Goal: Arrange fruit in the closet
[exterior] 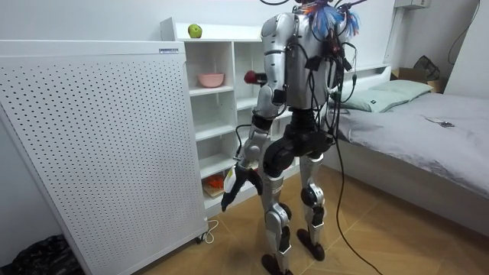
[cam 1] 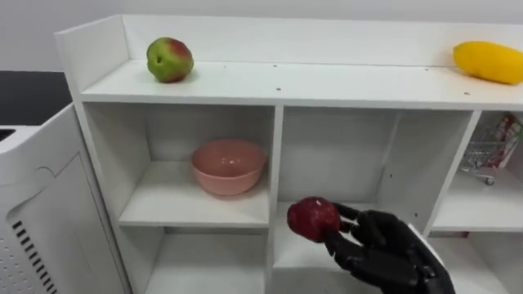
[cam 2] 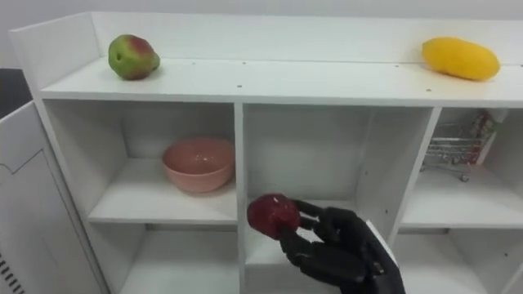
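My right hand (cam 1: 384, 249) grips the red fruit (cam 1: 312, 218) in closed fingers, near the middle shelf (cam 1: 290, 249). Placing step: I must reach farther in, lower, release.

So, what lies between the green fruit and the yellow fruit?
Nothing: the top shelf between green fruit and yellow fruit is bare, in both eye views.

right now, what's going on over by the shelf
The robot stands at the white shelf unit, its right hand holding a dark red fruit in front of the middle compartment. Its left hand hangs low at its side. A green-red fruit and a yellow fruit lie on top, and a pink bowl sits in the left compartment.
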### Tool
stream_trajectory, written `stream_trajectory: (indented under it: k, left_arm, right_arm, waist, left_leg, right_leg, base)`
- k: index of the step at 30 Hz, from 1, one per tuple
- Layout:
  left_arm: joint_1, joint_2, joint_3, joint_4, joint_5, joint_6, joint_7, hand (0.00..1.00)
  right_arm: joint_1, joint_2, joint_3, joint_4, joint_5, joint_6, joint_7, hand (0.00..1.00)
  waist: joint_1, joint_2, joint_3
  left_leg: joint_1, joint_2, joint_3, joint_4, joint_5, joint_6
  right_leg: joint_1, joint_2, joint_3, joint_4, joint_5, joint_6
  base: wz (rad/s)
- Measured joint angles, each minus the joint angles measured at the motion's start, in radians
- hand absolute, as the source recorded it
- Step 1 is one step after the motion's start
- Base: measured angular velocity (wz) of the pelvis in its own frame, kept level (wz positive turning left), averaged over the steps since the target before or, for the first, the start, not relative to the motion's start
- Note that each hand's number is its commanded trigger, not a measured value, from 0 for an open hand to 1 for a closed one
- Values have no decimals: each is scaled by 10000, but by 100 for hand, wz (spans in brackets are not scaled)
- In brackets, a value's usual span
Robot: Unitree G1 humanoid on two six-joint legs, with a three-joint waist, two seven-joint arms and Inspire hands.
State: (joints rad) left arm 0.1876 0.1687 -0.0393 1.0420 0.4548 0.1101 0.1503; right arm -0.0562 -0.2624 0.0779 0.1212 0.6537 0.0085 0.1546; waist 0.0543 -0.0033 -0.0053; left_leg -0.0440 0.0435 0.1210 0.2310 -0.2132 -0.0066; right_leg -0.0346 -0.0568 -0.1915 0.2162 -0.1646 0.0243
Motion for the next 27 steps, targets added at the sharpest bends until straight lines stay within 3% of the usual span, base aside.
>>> stream_trajectory:
  k: [4, 7, 12, 15, 19, 25, 27]
  left_arm:
    - [-527, -17, -562, 240, -343, -192, 184, 0]
    - [-808, -63, -616, 604, -340, -297, 271, 0]
    - [-1096, -170, -627, 891, -1177, -308, 379, 0]
    - [-1118, -211, -668, 880, -1518, -307, 382, 0]
    - [-1249, -235, -1049, 816, -1730, -282, 399, 0]
    - [-1469, -244, -1620, 706, -2305, -182, 461, 0]
    - [-1474, -260, -1897, 516, -2303, -34, 483, 0]
  right_arm:
    - [-45, 364, 194, 1395, 315, -8, -107, 100]
    - [-540, 644, 186, 2893, 625, -48, -155, 100]
    - [-1626, 711, 188, 4762, 2345, -100, -351, 100]
    - [-2027, 776, 179, 5401, 3403, -107, -558, 100]
    - [-2896, 787, 138, 6807, 5531, -152, -592, 100]
    - [-3640, 686, 62, 7706, 7506, -132, -565, 100]
    - [-4119, 686, -177, 8150, 7943, -28, -575, 100]
  waist:
    - [58, 53, 32]
    - [66, 47, 106]
    - [85, 52, 243]
    - [134, 44, 280]
    - [342, 11, 384]
    - [667, 209, 507]
    - [696, 234, 511]
  left_leg:
    - [-724, -7, 10, 351, 27, 31]
    - [-1230, -15, 10, 621, 45, 68]
    - [-2424, -29, -10, 1145, 93, 157]
    - [-3284, -25, -77, 1622, 98, 173]
    - [-4432, -119, -221, 2262, 103, 194]
    - [-5432, -230, -386, 2635, 199, 199]
    - [-5783, -300, -376, 2706, 270, 228]
  right_leg:
    - [-739, -60, -2, 294, 14, -25]
    - [-1268, -126, -14, 674, 16, -31]
    - [-2408, -232, -4, 1230, 15, -84]
    - [-3291, -288, 5, 1700, -33, -150]
    - [-4553, -501, -37, 2686, -291, -239]
    - [-5571, -685, -104, 3227, -400, -309]
    - [-5998, -778, -63, 3448, -427, -311]
  base:
    - [0]
    - [0]
    - [1]
    - [3]
    - [11]
    - [11]
    - [8]
